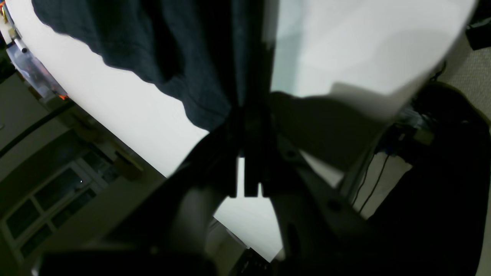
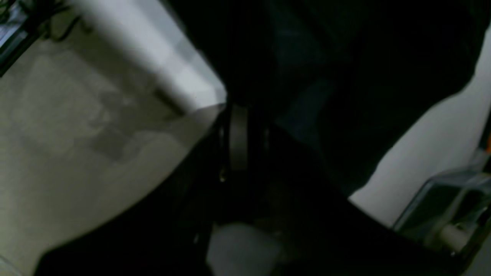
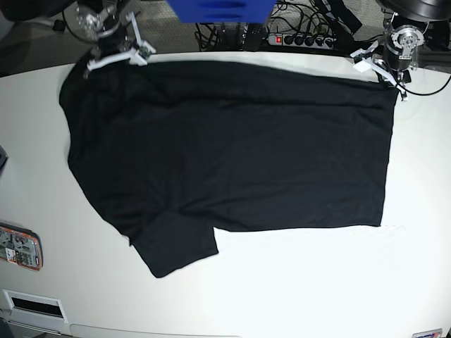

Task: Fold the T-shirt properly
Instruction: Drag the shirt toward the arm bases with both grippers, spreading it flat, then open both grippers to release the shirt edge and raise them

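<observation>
Both arms reach to the far edge of the T-shirt (image 3: 225,148). The left gripper (image 3: 384,74) is clamped on the shirt's far corner at one end; the right gripper (image 3: 116,58) pinches the far corner at the other end.

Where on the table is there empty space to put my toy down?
The widest bare white table lies along the near edge, below the T-shirt hem. A narrower strip runs right of the shirt. It is crowded at the far corners, where the left gripper and right gripper pinch the cloth.
</observation>
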